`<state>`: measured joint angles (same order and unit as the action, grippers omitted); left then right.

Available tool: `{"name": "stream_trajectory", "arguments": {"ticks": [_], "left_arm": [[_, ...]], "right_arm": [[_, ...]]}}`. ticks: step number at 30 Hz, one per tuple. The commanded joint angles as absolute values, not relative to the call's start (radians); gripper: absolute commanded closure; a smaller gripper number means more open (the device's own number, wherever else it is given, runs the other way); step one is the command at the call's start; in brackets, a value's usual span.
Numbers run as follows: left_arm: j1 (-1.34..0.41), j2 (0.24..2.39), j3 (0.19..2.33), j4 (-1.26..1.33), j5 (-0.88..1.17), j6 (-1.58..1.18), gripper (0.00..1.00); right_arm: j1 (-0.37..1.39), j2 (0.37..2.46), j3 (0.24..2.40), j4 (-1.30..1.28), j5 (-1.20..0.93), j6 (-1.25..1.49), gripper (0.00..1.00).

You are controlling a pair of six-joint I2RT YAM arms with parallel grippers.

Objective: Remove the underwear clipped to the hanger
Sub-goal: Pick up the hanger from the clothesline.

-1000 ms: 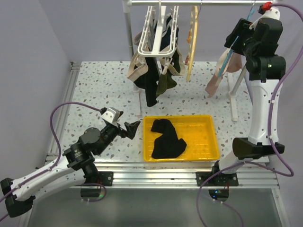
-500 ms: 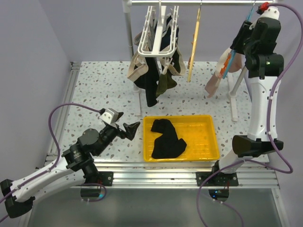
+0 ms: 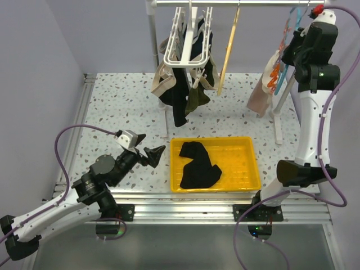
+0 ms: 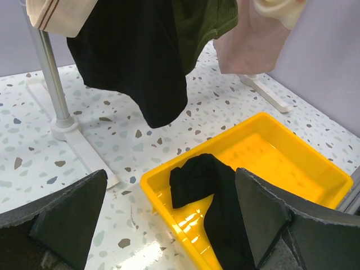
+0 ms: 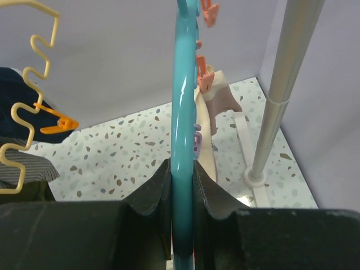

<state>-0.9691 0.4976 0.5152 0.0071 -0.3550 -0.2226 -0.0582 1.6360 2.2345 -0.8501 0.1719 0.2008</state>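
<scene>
Your left arm lies low over the speckled table (image 3: 124, 101), stretched out from the near left corner. Its elbow is bent, and it points at the yellow tray (image 3: 247, 144). The left gripper (image 3: 154, 153) has its two dark fingers (image 4: 67, 214) spread wide apart with nothing between them. They look thick and wedge-shaped, with a rough, dull face.

Your right arm stands tall. It goes straight up from its base and bends over at the top, close to the metal rail (image 3: 225, 3). The right gripper (image 5: 181, 180) is squeezed tight on the teal hanger (image 5: 183, 112), one black finger on each side. That hanger is smooth, shiny and round like a pipe. Small orange clips (image 5: 205, 79) sit along it.

One pale pink-beige piece of underwear (image 3: 261, 95) hangs from those clips. It is soft and floppy, and it dangles just beside the shiny rack pole (image 5: 275, 112).

More underwear hangs in a bunch from the white clip hanger (image 3: 188, 34). There are black, olive and cream pieces (image 3: 185, 90), all limp and folded.

A thin yellow hanger (image 5: 25, 112) with a wavy edge hangs between the two. It carries one orange clip (image 5: 59, 125).

One black piece (image 4: 208, 185) lies crumpled in the yellow tray. The tray is hard, glossy plastic with a raised rim.
</scene>
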Motion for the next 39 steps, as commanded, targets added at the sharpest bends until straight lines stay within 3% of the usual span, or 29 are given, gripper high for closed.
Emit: {"name": "stream_trajectory", "arguments": {"ticks": [1, 6, 11, 18, 27, 39], "left_arm": [[-0.971, 0.489, 0.509, 0.037, -0.357, -0.233, 0.0], [-0.971, 0.486, 0.515, 0.037, -0.36, -0.225, 0.0], [-0.971, 0.483, 0.517, 0.038, -0.36, -0.221, 0.0], [-0.971, 0.486, 0.518, 0.043, -0.351, -0.218, 0.0], [-0.971, 0.499, 0.531, 0.046, -0.341, -0.219, 0.0], [-0.971, 0.503, 0.545, 0.055, -0.362, -0.219, 0.0]], "right_arm": [[-0.083, 1.631, 2.292, -0.815, 0.126, 0.189, 1.0], [-0.11, 1.626, 2.352, -0.76, 0.031, 0.18, 1.0], [-0.114, 1.505, 2.156, -0.549, -0.024, 0.144, 1.0], [-0.115, 1.437, 2.065, -0.451, -0.063, 0.118, 1.0], [-0.115, 1.387, 2.031, -0.454, -0.098, 0.103, 1.0], [-0.115, 1.169, 1.81, -0.54, -0.178, 0.006, 1.0]]}}
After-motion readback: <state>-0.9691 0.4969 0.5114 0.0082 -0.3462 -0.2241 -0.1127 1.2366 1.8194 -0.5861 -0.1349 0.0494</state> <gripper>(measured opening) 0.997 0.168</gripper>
